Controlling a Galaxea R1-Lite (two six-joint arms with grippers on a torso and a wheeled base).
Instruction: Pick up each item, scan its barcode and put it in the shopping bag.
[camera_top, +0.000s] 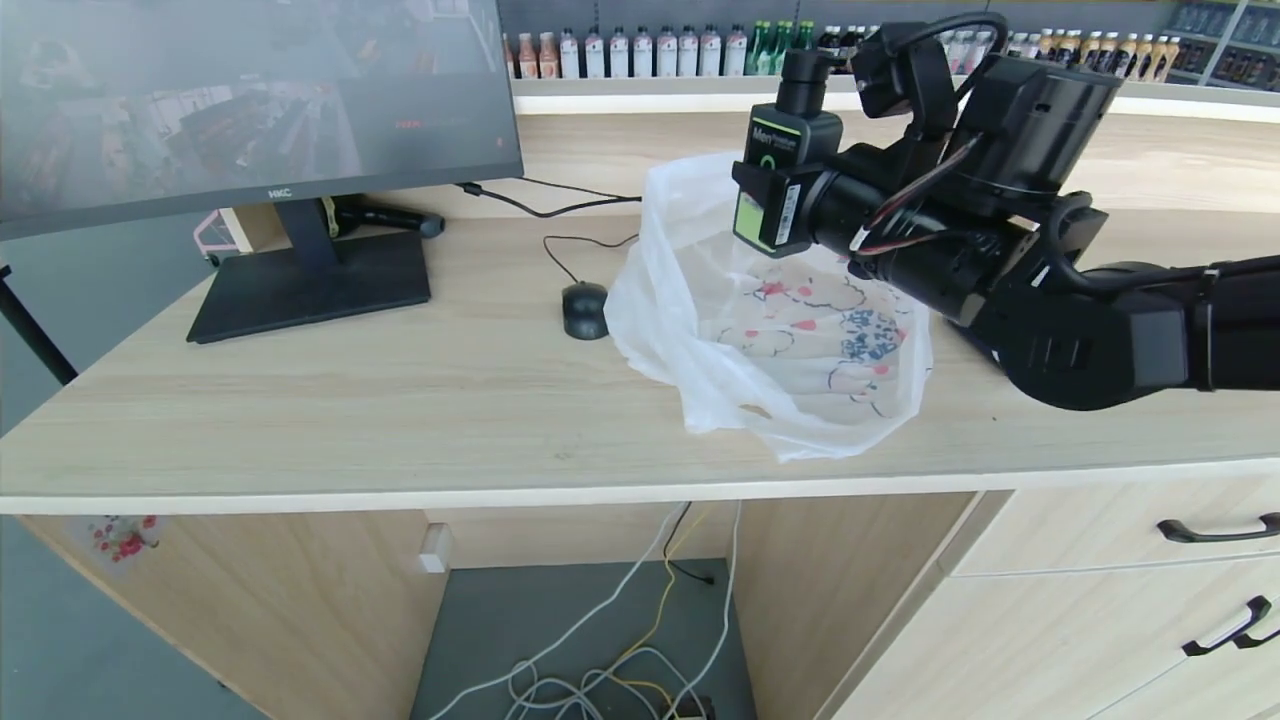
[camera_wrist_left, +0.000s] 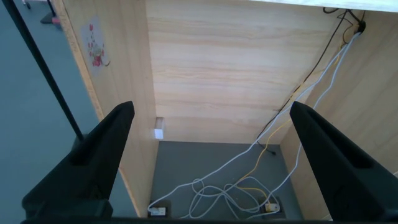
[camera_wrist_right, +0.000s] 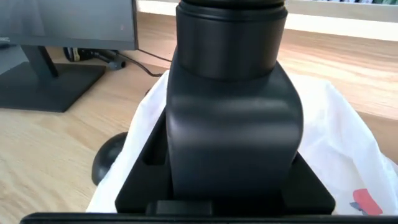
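Note:
A white, see-through shopping bag with a flower print lies open on the wooden counter. My right arm hangs just above the bag's mouth, with its wrist camera over the opening. In the right wrist view a black bottle held in my right gripper blocks the middle, and the bag spreads below it. My left gripper is open and empty, low in front of the counter and facing the recess under it. A black handheld scanner lies behind the monitor stand.
A monitor stands at the counter's back left, and a black mouse sits just left of the bag. Loose cables lie on the floor under the counter. Drawers fill the lower right. Bottles line a far shelf.

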